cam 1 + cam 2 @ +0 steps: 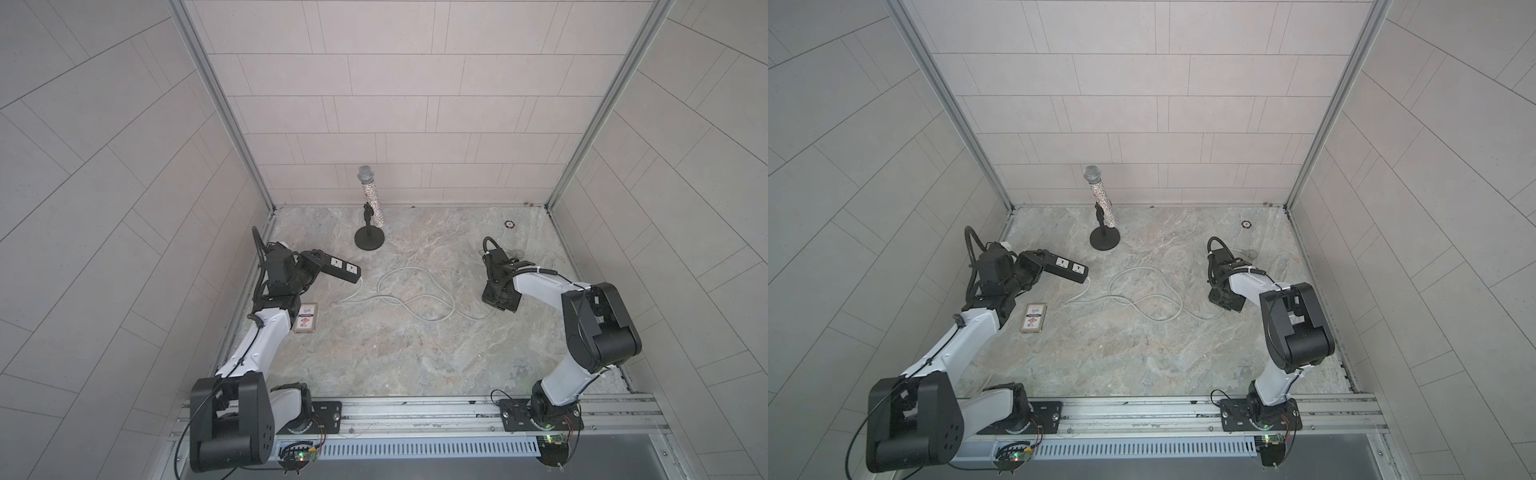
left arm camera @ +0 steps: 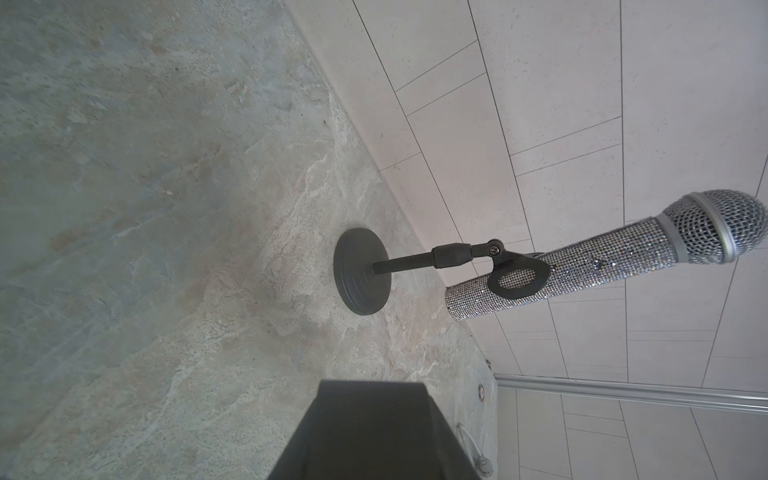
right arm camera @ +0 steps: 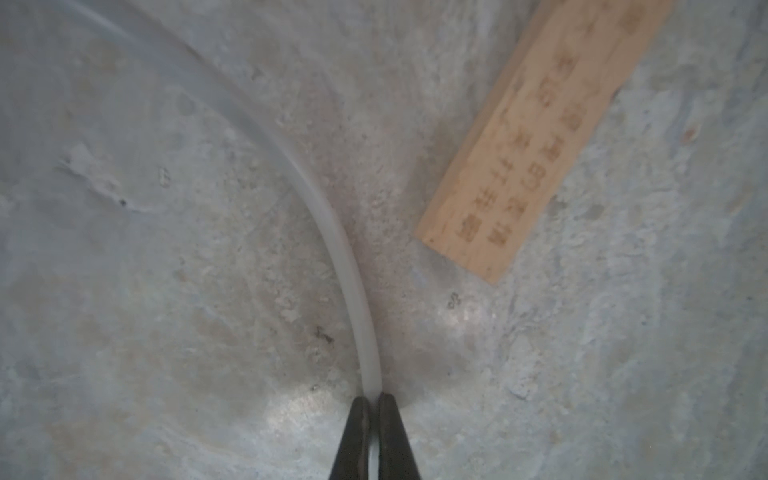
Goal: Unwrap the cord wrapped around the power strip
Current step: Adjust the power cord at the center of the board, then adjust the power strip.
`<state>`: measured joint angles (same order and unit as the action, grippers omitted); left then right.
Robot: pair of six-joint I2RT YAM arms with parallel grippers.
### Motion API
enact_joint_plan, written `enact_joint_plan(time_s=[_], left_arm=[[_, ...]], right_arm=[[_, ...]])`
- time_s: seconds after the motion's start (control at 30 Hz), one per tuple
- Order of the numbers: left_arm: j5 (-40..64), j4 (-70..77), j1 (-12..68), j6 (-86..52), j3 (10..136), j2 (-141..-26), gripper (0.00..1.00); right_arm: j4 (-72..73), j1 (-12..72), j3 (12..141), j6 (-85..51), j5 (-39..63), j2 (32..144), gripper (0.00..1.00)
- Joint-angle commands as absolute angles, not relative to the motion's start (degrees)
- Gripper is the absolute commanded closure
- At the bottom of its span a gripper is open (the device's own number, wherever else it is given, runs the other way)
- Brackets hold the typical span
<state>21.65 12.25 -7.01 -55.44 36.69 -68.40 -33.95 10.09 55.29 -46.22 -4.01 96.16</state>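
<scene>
While gripping the power strip [image 1: 345,269] by one end, sockets up, over the left side of the desk [image 1: 395,357] in a left hand [image 1: 316,259] clamped shut on it, pinches the cord [image 1: 415,297] between the closed tips of the right hand [image 3: 373,405] low near the right side. Shows the cord clear of the strip, trailing from its free end in loose loops across the marble between both arms, microphone stand [image 1: 369,240] behind.

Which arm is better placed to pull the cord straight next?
Probably the right: the right gripper is shut on the cord at the table, while the left gripper holds the power strip.
</scene>
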Motion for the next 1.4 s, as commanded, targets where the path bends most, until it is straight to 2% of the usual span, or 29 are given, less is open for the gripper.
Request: enact_joint_plan(time_s=[0.0,0.13,0.43,0.5,0.57,0.63,0.77,0.93,1.07,1.23,1.37], left_arm=[[26.32,18.63,-9.50,-54.25,36.81,-70.52,1.00],[30.43,19.21,-11.81,-52.66,38.41,-74.56,1.00],[31.46,18.37,-14.84,-47.56,40.16,-79.29,1.00],[32.40,18.24,-15.00,-46.87,40.54,-80.41,1.00],[34.34,17.70,-15.03,-46.80,40.95,-81.58,1.00],[36.28,17.27,-15.02,-46.84,41.21,-82.43,1.00],[39.50,18.27,-14.88,-48.02,40.24,-82.82,1.00],[43.65,21.79,-14.35,-51.61,37.50,-79.65,1.00],[44.41,22.10,-11.93,-54.27,33.97,-74.60,1.00],[40.62,24.91,-4.69,-59.41,26.88,-66.08,1.00],[37.88,25.07,1.03,-62.21,22.79,-61.78,1.00]], right_arm=[[-33.49,7.98,58.10,-42.13,-6.91,97.30,1.00],[-37.09,5.67,64.79,-36.59,-14.01,99.40,1.00],[-35.40,1.56,65.77,-32.26,-11.35,98.21,1.00],[-34.63,1.67,65.39,-31.14,-9.35,96.54,0.84],[-35.67,2.24,65.79,-29.81,-8.27,94.76,0.61],[-37.32,3.67,66.01,-28.40,-8.16,92.53,0.47],[-37.65,8.90,64.21,-23.59,-6.76,86.16,0.34],[-28.12,22.12,58.99,-15.00,3.92,76.24,0.32],[-11.35,34.30,51.57,-8.88,14.55,69.76,0.31],[6.51,42.36,47.78,-8.53,23.41,71.95,0.29],[7.82,46.79,52.96,-3.13,26.90,80.26,0.28]])
